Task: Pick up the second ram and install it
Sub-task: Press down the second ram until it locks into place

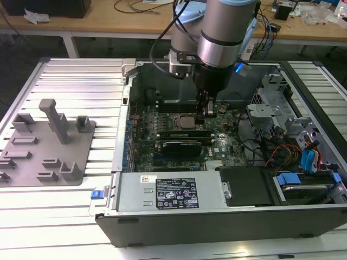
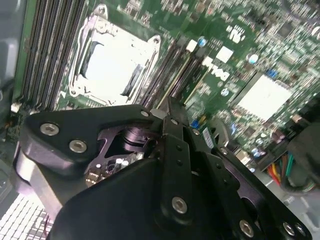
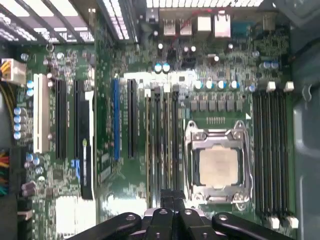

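one gripper (image 1: 207, 111), its claw shut, hangs beside the cpu socket (image 1: 187, 121), where the second ram (image 1: 173, 131) lies lengthwise across the exterior view, while the first wrist view lays bare the memory slots (image 3: 270, 150) flanking that socket.

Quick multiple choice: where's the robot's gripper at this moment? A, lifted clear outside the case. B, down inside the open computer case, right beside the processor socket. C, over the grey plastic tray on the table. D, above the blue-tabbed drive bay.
B: in the exterior view the gripper reaches down into the computer case just beside the processor socket, away from the grey tray.
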### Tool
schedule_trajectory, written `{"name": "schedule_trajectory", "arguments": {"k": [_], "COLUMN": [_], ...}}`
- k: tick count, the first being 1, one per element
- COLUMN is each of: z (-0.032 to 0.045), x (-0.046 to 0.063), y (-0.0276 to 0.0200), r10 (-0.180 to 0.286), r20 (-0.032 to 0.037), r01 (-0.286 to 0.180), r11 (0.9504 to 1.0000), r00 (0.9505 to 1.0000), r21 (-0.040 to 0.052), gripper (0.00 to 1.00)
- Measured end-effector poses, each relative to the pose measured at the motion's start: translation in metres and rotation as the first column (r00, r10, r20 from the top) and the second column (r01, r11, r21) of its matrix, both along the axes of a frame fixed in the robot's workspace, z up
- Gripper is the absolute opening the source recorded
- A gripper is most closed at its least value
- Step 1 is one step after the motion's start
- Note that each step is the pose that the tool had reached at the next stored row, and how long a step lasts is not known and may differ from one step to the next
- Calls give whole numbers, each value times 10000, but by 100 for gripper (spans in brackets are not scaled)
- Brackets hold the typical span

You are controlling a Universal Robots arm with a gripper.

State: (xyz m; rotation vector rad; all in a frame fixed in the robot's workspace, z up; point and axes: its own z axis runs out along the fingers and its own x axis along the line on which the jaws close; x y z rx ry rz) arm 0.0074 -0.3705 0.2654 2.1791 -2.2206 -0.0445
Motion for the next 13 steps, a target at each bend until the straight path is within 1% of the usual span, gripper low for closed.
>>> {"name": "schedule_trajectory", "arguments": {"k": [1,3,6,7,8,10,13], "z": [0,0,-4,-18,-52,-124,-177], "x": [59,100,102,112,144,168,239], "y": [-1,-1,-1,-1,-2,-2,-2], "r10": [1,1,0,3,2,0,1], "r20": [-1,-1,-1,-1,-2,-2,-1], "r01": [-1,-1,0,-3,-2,0,-1], "r11": [10000,10000,10000,10000,10000,10000,10000], "r00": [10000,10000,10000,10000,10000,10000,10000], "r21": [0,-1,1,0,0,0,1], "gripper": [8,8,8,8,8,8,8]}}
